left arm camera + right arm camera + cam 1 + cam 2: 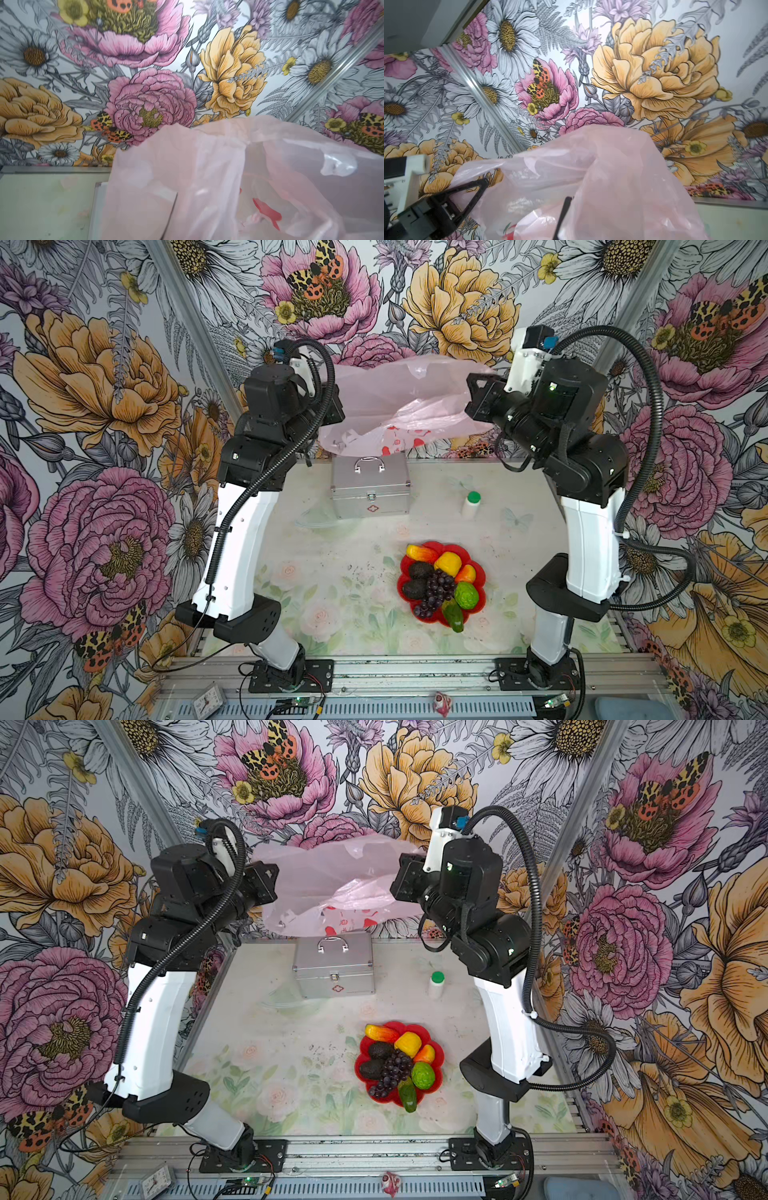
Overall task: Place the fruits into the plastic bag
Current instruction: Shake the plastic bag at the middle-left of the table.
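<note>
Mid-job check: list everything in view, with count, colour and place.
pale-pink translucent plastic bag: one, held up at far end of floral table
silver metal case: one, far centre
white bottle with green cap: one, right of the case
red flower-shaped plate: one, near right, holding all fruits
yellow-orange toy mangoes: two, on plate
yellow lemon: one, on plate
green lime: one, on plate
dark avocados: two, on plate
purple grape bunch: one, plate centre
green-red mango: one, over plate's near rim
small white clock: one, front rail
left gripper: black, jaws shut on the bag
right gripper: black, jaws shut on the bag
</note>
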